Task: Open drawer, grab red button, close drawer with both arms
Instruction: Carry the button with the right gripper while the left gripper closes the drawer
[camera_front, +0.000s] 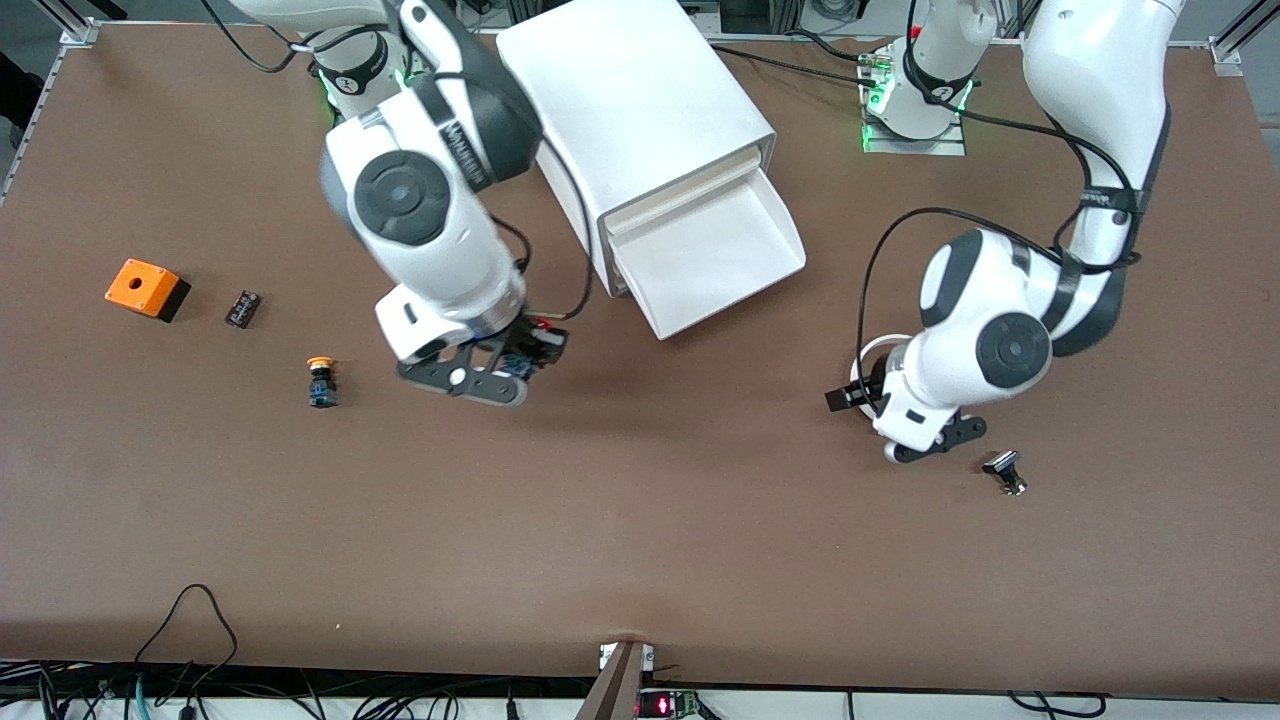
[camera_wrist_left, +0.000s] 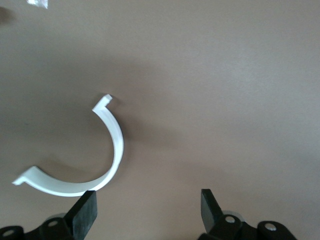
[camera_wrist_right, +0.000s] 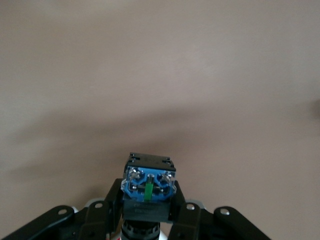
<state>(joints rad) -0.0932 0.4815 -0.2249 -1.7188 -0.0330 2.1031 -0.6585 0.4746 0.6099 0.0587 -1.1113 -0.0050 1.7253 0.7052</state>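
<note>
The right claw (camera_wrist_right: 148, 210), clamped on the button (camera_wrist_right: 149, 184), hangs over bare bench (camera_front: 640, 520) while the left claw (camera_wrist_left: 148, 212) gapes; next, push the open drawer (camera_front: 720, 255) squarely shut.

counter (camera_front: 640, 520): matt brown, smooth | arms (camera_front: 430, 230): glossy white plastic shells, dark grey bands | cabinet (camera_front: 630, 110): smooth white plastic, satin | drawer (camera_front: 720, 260): same white, matt inside | button (camera_wrist_right: 149, 185): blue plastic base, small metal screws | curved clip (camera_wrist_left: 100, 165): smooth white plastic | box (camera_front: 146, 288): matt orange plastic
</note>
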